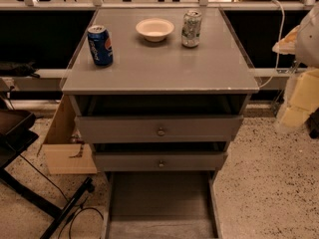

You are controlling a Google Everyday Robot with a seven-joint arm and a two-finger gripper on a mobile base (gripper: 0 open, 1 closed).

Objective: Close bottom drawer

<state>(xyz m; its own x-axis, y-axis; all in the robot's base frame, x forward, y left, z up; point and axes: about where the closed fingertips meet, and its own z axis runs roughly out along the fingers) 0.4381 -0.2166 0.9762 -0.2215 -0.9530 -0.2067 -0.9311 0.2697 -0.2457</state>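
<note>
The grey cabinet (159, 78) stands in the middle of the camera view. The bottom drawer (159, 203) is pulled far out toward me, so I look down into its long dark-grey box. Its front and knob are cut off by the lower frame edge. Above it sit two wider grey drawer fronts, each with a small round knob: the top one (160, 131) and the middle one (160, 164), both slightly out. My gripper (299, 103) shows as a pale yellowish shape under the white arm (310, 31) at the right edge, right of the cabinet and well away from the drawer.
On the cabinet top stand a blue soda can (100, 45), a white bowl (155, 29) and a green-and-white can (191, 28). A cardboard piece (65, 143) leans at the cabinet's left. Black stand legs and a cable (50, 203) lie on the speckled floor at left.
</note>
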